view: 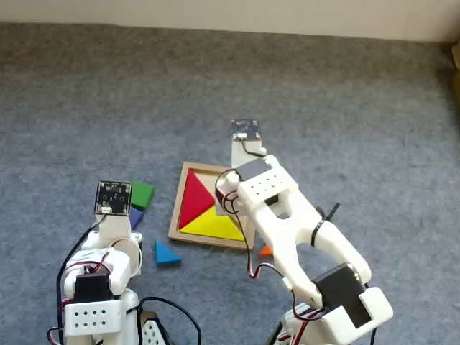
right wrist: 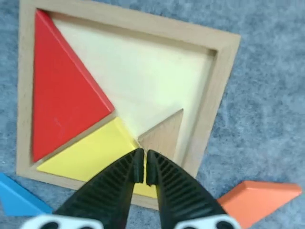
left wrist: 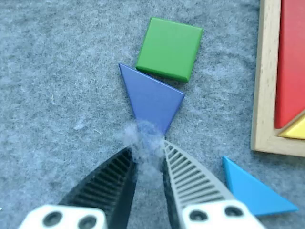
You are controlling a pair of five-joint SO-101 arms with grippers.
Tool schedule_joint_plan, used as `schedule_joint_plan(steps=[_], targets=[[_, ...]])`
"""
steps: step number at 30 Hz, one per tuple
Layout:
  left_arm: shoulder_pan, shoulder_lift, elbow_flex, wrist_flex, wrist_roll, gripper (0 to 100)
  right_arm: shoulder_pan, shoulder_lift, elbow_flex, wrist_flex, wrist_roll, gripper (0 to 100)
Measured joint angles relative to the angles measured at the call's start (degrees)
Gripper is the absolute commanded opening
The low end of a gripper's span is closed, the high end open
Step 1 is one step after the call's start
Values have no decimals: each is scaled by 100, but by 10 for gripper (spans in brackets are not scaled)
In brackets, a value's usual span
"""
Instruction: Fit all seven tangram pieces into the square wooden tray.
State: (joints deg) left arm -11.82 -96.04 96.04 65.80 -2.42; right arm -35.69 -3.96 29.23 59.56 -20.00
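Closest to you in the left wrist view is the left tool [left wrist: 147,151]. Its jaws stand only a narrow gap apart with nothing between them but grey fuzz. One corner of the indigo triangle [left wrist: 151,98] lies right at the fingertips, and you cannot tell whether it touches them. The green square [left wrist: 169,47] lies against the far edge of that triangle, flat on the surface [view: 345,93]. The light blue triangle [left wrist: 252,191] lies off to one side, near the outer rim of the square wooden tray [left wrist: 264,95] but apart from it.

In the right wrist view, the right tool [right wrist: 145,158] has its jaws drawn almost together and holds nothing. It hangs over the tray, with its tips above the seam where the yellow triangle [right wrist: 90,157] meets a small plain wooden triangle [right wrist: 164,136].

Inside the tray, the red triangle [right wrist: 62,95] fills one side. The yellow triangle sits along the adjoining side, and the two meet along a diagonal. The plain wooden triangle sits beside the yellow one, its straight edge close to the tray wall. The remaining floor of the tray is bare wood.

An orange parallelogram [right wrist: 257,198] lies on the surface just outside the tray, near one of its corners. From the high view, you see the right arm stretched across the tray. The left arm stands over the green and indigo pieces.
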Motion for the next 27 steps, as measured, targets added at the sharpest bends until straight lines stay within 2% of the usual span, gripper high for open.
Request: schedule_joint_plan(steps=[4,12,20,27], targets=[[0,0,0,0,0,77,0,0,299,-475,70,11],[0,0,0,0,0,77,9,229,615,-580,70,11],[0,0,0,0,0,77,0,246,527,484,70,11],[0,0,0,0,0,77,-9,70,624,879,396,5]])
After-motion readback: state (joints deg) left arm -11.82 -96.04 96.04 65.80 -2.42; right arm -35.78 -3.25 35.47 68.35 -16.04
